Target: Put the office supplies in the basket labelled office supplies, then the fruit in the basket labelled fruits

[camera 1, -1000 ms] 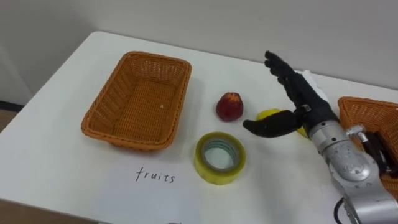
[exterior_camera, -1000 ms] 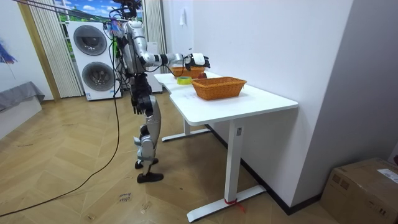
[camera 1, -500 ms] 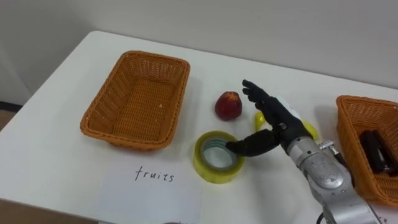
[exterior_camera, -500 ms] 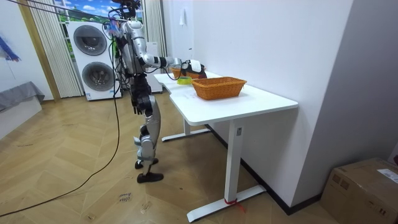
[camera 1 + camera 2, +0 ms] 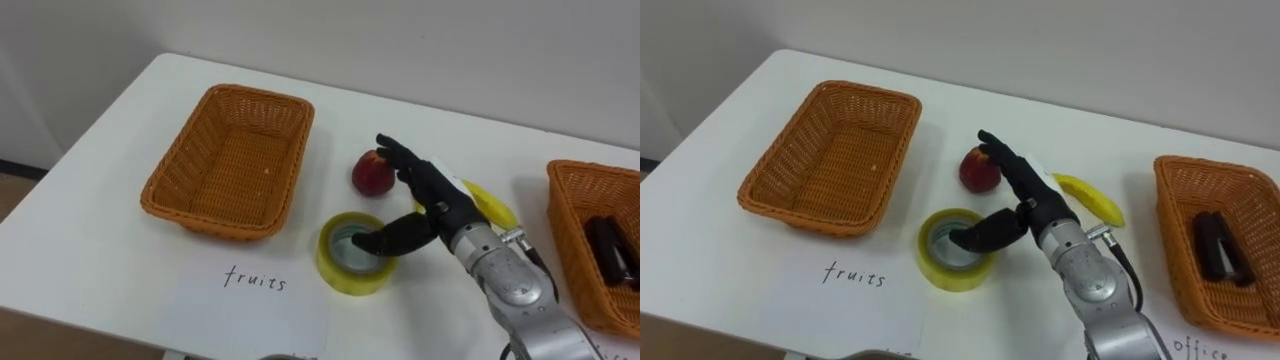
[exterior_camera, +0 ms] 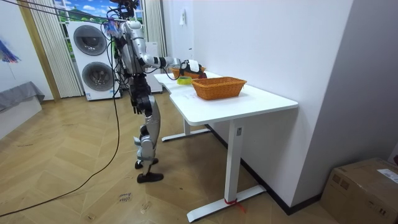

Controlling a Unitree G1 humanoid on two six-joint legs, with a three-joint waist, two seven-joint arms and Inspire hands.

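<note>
A yellow tape roll (image 5: 352, 254) lies flat on the white table in front of a red apple (image 5: 370, 173). My right hand (image 5: 428, 200) hovers over the roll's right side, fingers straight and spread, with the thumb reaching into the roll's hole. A yellow banana (image 5: 489, 203) lies just behind the wrist, partly hidden by it. The empty fruit basket (image 5: 232, 160) stands to the left, above a paper slip marked for fruits (image 5: 256, 280). The basket at the right edge (image 5: 583, 250) holds a dark object (image 5: 612, 250). In the room view I stand at the table's end, right arm (image 6: 163, 61) stretched over it.
The right eye view shows a second paper label (image 5: 1207, 349) at the table's front edge under the right basket (image 5: 1200, 230). The white wall runs close behind the table. Washing machines (image 6: 93, 59) stand behind me in the room view.
My right hand has come down and to the left, from above the banana to over the tape roll, and its thumb now dips into the roll's hole. The camera shifted slightly.
</note>
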